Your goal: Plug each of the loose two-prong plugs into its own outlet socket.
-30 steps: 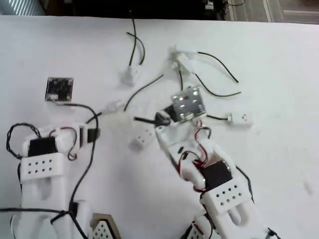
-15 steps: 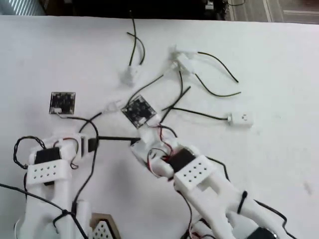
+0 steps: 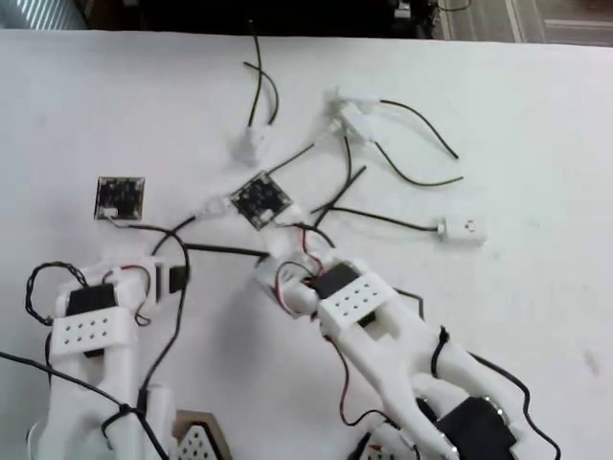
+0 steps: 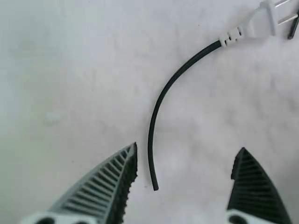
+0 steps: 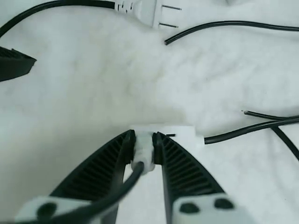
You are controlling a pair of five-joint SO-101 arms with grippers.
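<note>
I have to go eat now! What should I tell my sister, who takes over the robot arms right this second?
Left gripper: open over the table, with the bare end of a black cord lying between its jaws.
Right gripper: shut on a white plug, whose nose is against a white socket.
Done: nothing for sure. I cannot tell if that plug is fully in.
Left: push it home if needed. Then the loose plug on the black cord needs its own socket, perhaps another socket lying farther right.
</note>
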